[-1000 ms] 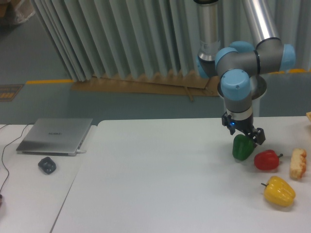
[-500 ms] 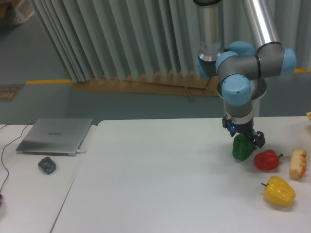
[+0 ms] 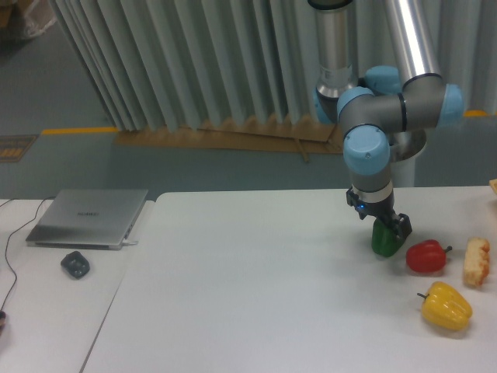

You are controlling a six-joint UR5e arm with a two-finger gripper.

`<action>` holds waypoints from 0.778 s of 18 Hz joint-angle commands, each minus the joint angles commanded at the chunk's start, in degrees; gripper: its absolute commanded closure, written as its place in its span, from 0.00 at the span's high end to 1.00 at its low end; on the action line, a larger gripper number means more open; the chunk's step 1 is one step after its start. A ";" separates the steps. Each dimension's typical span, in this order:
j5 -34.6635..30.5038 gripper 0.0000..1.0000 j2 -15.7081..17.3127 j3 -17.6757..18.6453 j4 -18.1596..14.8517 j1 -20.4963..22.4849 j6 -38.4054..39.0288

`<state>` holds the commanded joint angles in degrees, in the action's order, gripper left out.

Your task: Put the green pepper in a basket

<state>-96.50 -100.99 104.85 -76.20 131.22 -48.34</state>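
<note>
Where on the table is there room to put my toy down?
The wide white stretch between the laptop and the green pepper is bare. The right side is crowded: gripper at the green pepper, then the red pepper, yellow pepper and bread.

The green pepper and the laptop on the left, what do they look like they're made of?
The green pepper looks smooth and glossy, like waxy skin or moulded plastic; whether it is real or a replica cannot be told. The laptop looks like brushed silver metal, likely aluminium: matte grey lid with a soft, even sheen. The gripper sits over the pepper's top.
</note>
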 joint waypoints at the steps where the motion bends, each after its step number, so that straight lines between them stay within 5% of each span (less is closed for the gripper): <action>1: 0.00 1.00 0.00 0.26 0.00 0.00 0.09; 14: -0.53 1.00 0.88 0.00 0.09 0.18 -2.37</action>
<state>-97.03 -100.11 104.86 -76.11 131.40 -50.71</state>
